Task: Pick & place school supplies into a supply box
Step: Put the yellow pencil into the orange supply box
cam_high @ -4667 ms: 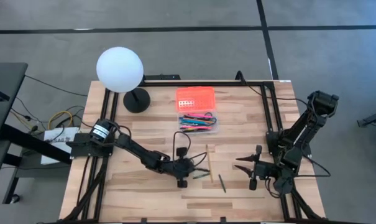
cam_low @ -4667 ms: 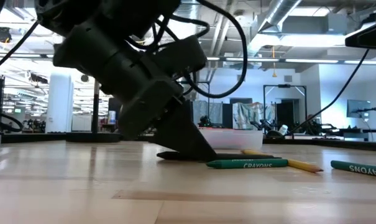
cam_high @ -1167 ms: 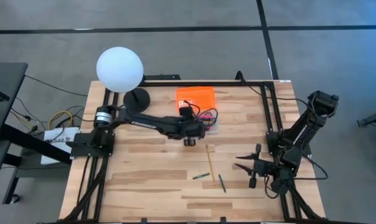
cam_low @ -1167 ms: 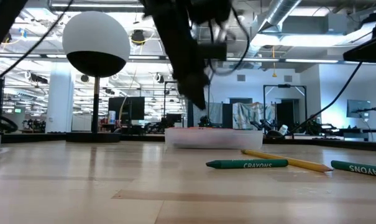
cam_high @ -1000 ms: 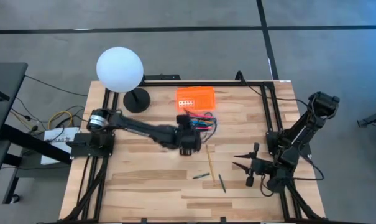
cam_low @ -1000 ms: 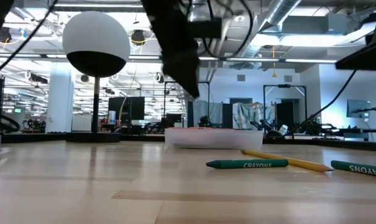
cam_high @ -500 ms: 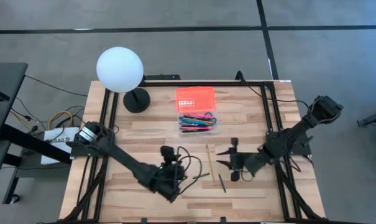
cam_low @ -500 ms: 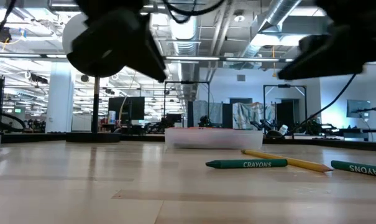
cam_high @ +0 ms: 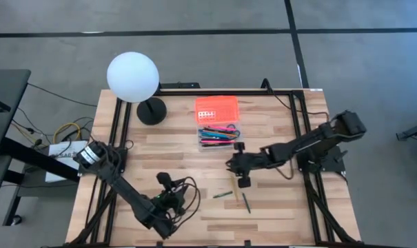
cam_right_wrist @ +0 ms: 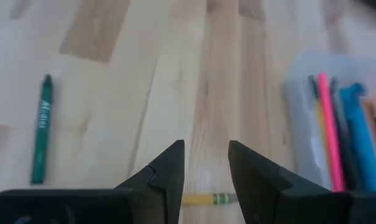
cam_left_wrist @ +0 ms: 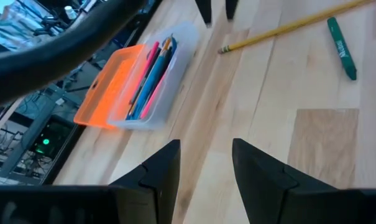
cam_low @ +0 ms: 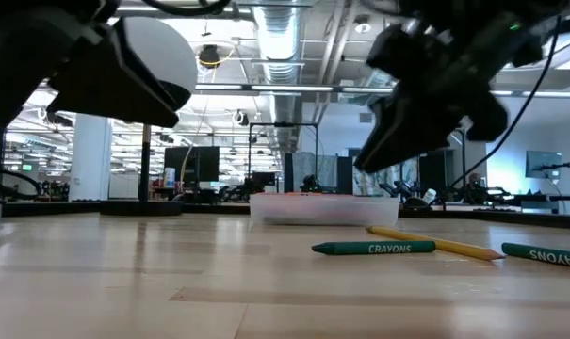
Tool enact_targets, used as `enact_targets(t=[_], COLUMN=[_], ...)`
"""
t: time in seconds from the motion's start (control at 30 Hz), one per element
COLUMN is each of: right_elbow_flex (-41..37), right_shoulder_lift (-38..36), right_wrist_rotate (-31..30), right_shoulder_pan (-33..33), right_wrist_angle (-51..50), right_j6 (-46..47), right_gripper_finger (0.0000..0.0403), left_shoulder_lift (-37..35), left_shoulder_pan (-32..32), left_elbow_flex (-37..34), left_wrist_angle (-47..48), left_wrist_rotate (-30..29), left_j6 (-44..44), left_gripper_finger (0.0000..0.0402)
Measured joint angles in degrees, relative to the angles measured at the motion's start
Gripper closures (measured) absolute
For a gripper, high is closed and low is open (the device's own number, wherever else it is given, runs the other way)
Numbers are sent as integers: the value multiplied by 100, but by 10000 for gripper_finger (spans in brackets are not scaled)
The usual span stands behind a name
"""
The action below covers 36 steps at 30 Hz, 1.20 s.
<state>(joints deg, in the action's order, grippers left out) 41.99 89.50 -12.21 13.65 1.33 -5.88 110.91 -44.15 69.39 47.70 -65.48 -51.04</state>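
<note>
The supply box (cam_high: 218, 136) lies open at the far middle of the table, its clear base full of pens and its orange lid (cam_high: 217, 108) folded back. A yellow pencil (cam_high: 234, 189) and two green crayons (cam_high: 223, 195) (cam_high: 247, 202) lie flat on the wood nearer the front. My right gripper (cam_high: 230, 164) hovers open above the pencil's far end, and the pencil (cam_right_wrist: 206, 199) shows just below its fingers. My left gripper (cam_high: 175, 193) stands open and empty at the near left, pointing toward the box (cam_left_wrist: 138, 81). Scissors are visible in the box.
A white globe lamp (cam_high: 132, 77) on a black base (cam_high: 151, 110) stands at the far left corner. Black frame rails (cam_high: 301, 131) run along both sides of the table. Bare wood (cam_high: 153, 148) lies between the lamp and my left arm.
My left gripper has swung away from the supply box toward the table's near left and risen higher, turning as it went. My right gripper has swept from the near right toward the table's middle, and now hangs over the pencil. The pencil and crayons have stayed put.
</note>
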Motion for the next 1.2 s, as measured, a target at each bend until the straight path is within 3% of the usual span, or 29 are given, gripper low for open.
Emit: enact_targets(t=[0.17,0.4,0.6,0.77,1.0,1.2], right_elbow_flex=[392,628,634,621,665,661], right_shoulder_lift=[498,743,738,955,1365,1175], right_wrist_rotate=[498,564,669,1123,1142,1080], right_shoulder_pan=[-376,-586,-742,-736,-737,-736], right_wrist_angle=[-419,-787,-1023,-792,-604,-1082], right_j6=[-16,50,289,273,274,578], right_gripper_finger=[285,285,285,285,285,285], left_shoulder_lift=[2,2,2,2,2,4], left_shoulder_pan=[-146,-172,-172,-172,-183,-180], left_elbow_flex=[-170,-225,-225,-225,-243,-332], left_wrist_angle=[168,516,566,556,558,552], left_wrist_rotate=[-109,-157,-177,-231,-235,-244], left_j6=[-493,-977,-1024,-1026,-1133,-1184], left_gripper_finger=[261,261,261,261,261,261])
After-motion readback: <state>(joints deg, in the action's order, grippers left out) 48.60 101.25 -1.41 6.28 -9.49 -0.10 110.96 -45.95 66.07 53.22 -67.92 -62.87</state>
